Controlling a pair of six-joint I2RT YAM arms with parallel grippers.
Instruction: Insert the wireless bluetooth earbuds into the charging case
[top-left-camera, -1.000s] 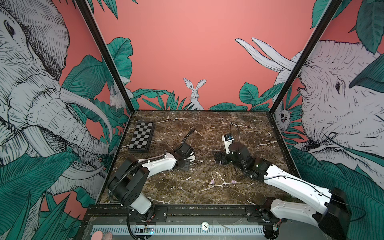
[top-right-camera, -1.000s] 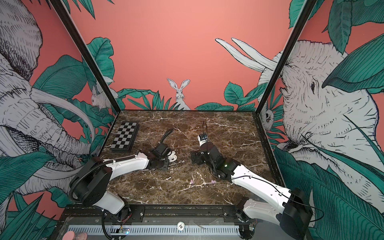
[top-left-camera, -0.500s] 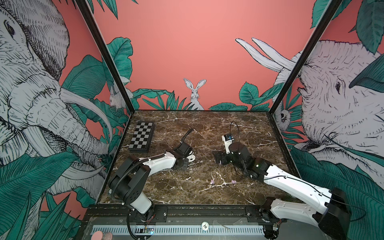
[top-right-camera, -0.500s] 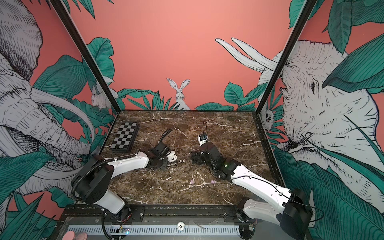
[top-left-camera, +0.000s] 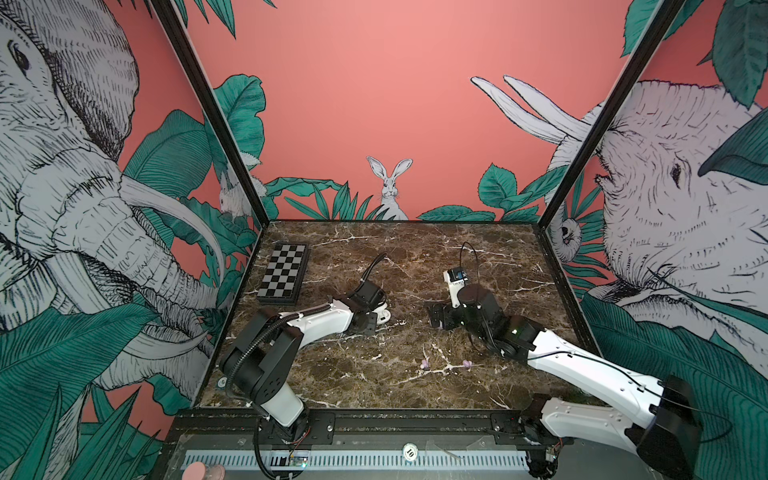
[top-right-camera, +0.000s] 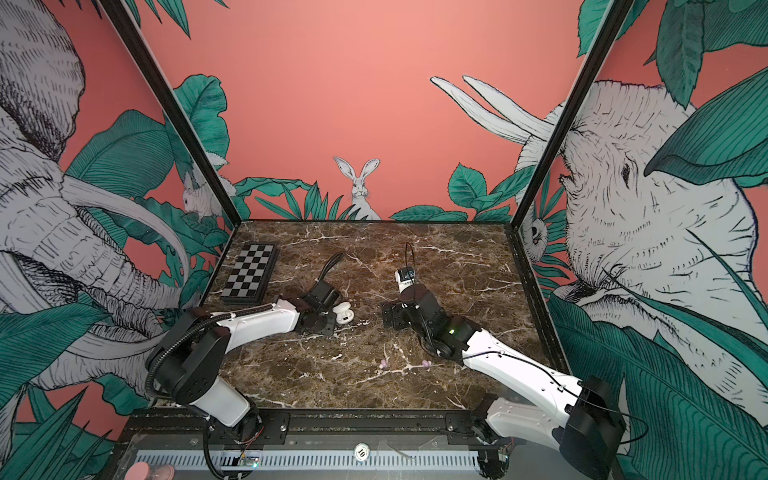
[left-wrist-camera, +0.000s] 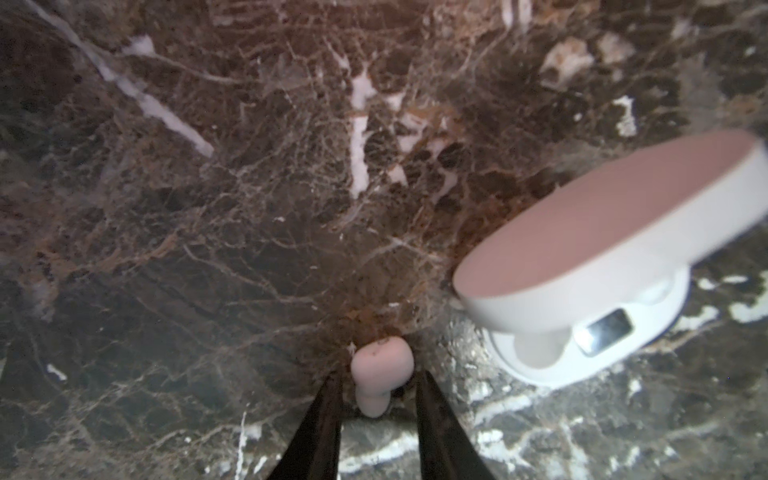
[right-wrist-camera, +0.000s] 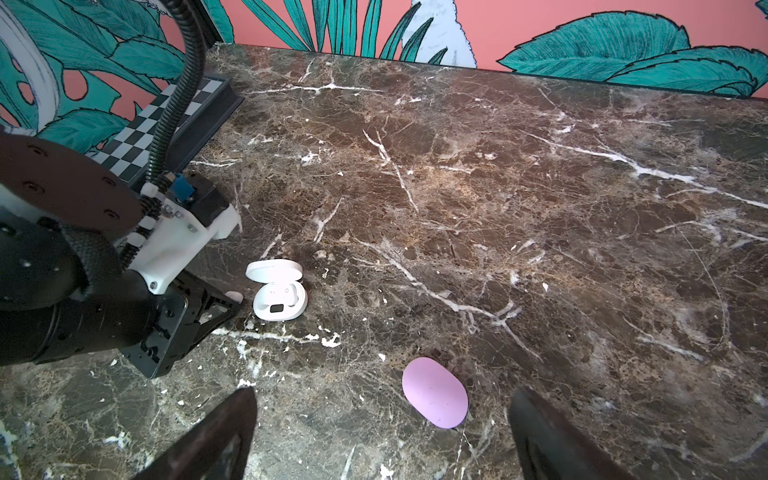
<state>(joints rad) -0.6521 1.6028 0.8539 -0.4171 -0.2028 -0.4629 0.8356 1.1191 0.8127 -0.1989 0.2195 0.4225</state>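
My left gripper (left-wrist-camera: 378, 380) is partly open around a white earbud (left-wrist-camera: 381, 368) on the marble. Just beside it stands the white charging case (left-wrist-camera: 582, 332), with its lid raised and one well showing bare. The right wrist view shows the same case (right-wrist-camera: 279, 297) and earbud (right-wrist-camera: 235, 296) at the left gripper's tip. My right gripper (right-wrist-camera: 382, 395) is open above the closed lilac case (right-wrist-camera: 434, 392), which lies between its fingers. Two lilac earbuds (top-left-camera: 424, 364) (top-left-camera: 466, 364) lie loose on the table nearer the front, in both top views.
A folded chessboard (top-left-camera: 284, 272) lies at the back left of the marble table (top-left-camera: 374, 386). Patterned walls close off the left, back and right sides. A black rail runs along the front edge. The left arm's hose (right-wrist-camera: 178, 95) arches up to the right of the chessboard.
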